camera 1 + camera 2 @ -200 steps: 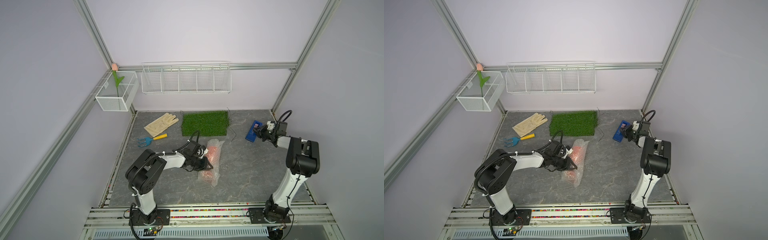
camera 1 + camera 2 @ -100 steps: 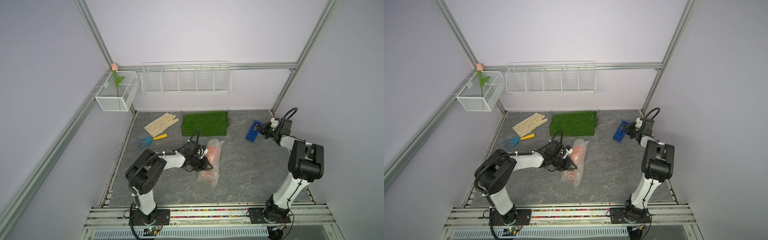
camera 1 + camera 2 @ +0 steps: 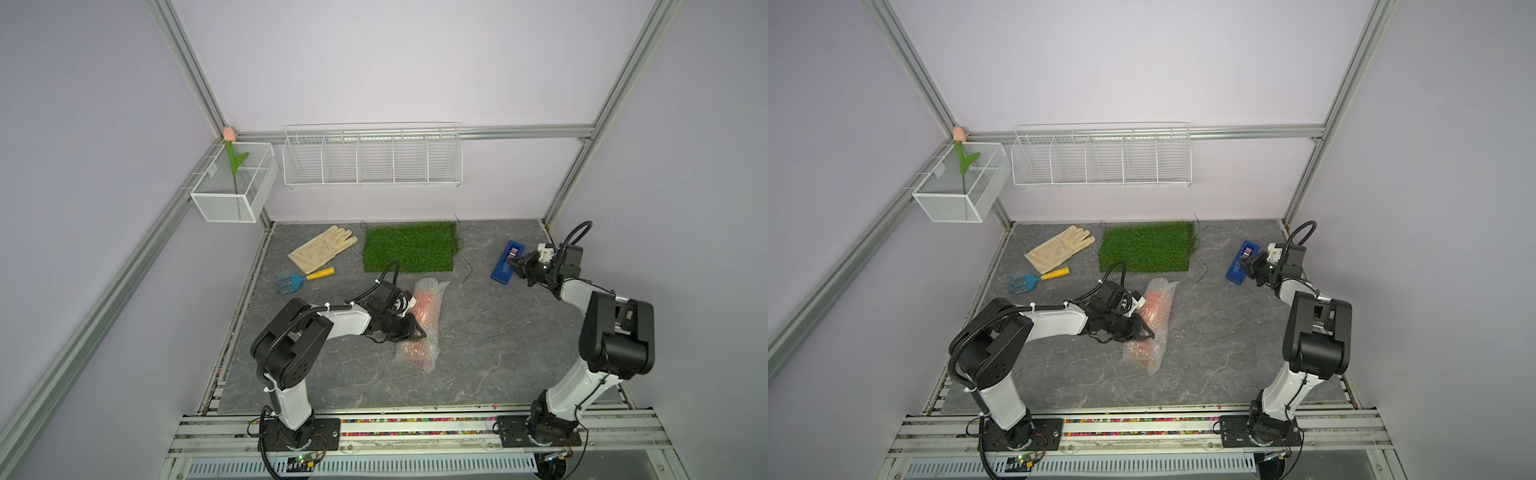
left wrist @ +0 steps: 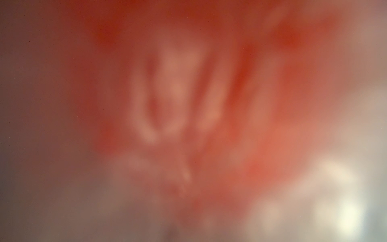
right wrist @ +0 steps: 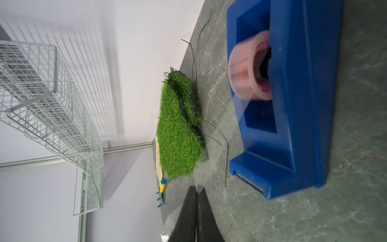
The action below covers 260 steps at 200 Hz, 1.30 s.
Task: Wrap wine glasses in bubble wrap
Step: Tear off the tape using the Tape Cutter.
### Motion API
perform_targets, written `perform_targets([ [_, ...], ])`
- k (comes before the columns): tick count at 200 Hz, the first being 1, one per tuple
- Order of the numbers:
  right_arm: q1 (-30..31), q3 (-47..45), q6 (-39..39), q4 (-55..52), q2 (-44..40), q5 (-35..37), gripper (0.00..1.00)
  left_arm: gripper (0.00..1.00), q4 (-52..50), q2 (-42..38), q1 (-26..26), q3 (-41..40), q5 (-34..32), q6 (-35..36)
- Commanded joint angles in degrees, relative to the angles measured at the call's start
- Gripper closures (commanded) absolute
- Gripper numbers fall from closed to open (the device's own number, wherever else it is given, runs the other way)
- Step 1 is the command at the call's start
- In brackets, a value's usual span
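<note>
Goblet (image 3: 426, 308) lay rolled in wrap (image 3: 430, 286) mid-tabletop (image 3: 498, 340): likely light, stiff, slippery under film. Your left pincer (image 3: 417, 333) clenched the roll's middle, a sound hold; your right pincer (image 5: 195, 187) pinched tape (image 5: 244, 71) beside the dispenser (image 5: 293, 117).

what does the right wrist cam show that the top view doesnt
Only the right wrist view: a clear tape strip running from the roll to the shut right end effector. Only a top view: the left end effector against the bubble wrap, the goblet orange-red inside it. Both: blue tape dispenser, grass mat, rake.
</note>
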Motion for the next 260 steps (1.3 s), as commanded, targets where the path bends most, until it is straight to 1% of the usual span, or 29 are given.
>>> perform_targets([
  [1,0.71,-2.24,-2.0,-0.82,-2.8,-2.58,0.93,0.8,-1.93,-0.14,-0.21,0.18,-1.6,0.91],
  [88,1.42,-5.49,-7.28,-2.65,1.0,-1.89,0.93,0.8,-2.03,-0.52,-0.21,-0.18,-1.41,0.95],
  [188,0.26,-3.69,-12.95,-10.93,8.22,3.49,0.93,0.8,-1.87,-0.35,-0.21,-0.5,-1.56,0.91],
  [217,-0.34,-3.2,-15.3,-13.58,8.45,5.52,0.93,0.8,-1.82,-0.41,-0.3,-0.62,-1.51,0.84],
  [260,-0.53,-2.5,-18.08,-16.79,6.63,7.93,0.93,0.8,-1.62,-0.26,-0.47,-0.55,-1.34,0.75],
])
